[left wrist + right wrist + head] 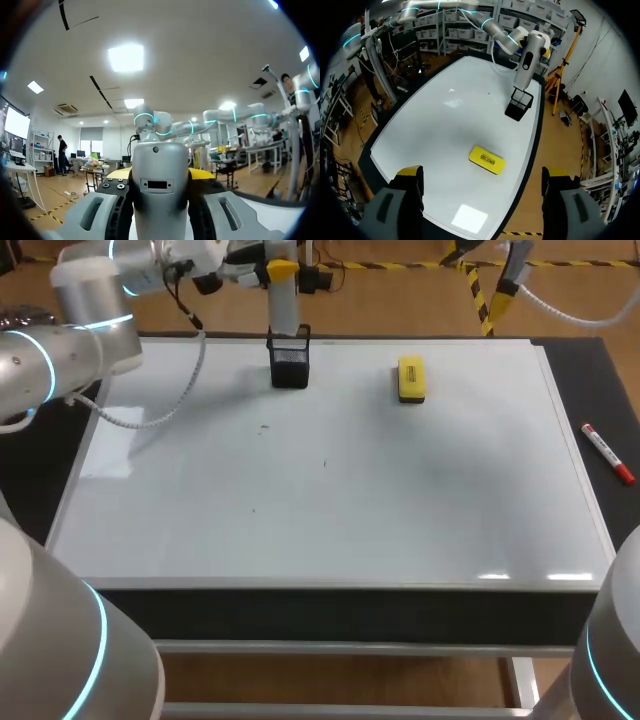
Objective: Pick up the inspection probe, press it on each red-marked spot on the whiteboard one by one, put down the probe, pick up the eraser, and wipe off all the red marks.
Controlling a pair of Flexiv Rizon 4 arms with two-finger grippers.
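Silver-grey probe (284,310), black holder (290,365), yellow eraser (411,379) with dark label print, white whiteboard (400,500) flecked with few dark specks, red-and-white marker (608,454), black table surround (590,380).

The head camera is looking down on the whiteboard (330,480) from above and behind — the right wrist camera is sharing it, well ahead of its end effector (482,175); the left is facing level, the probe (160,195) pressing close.
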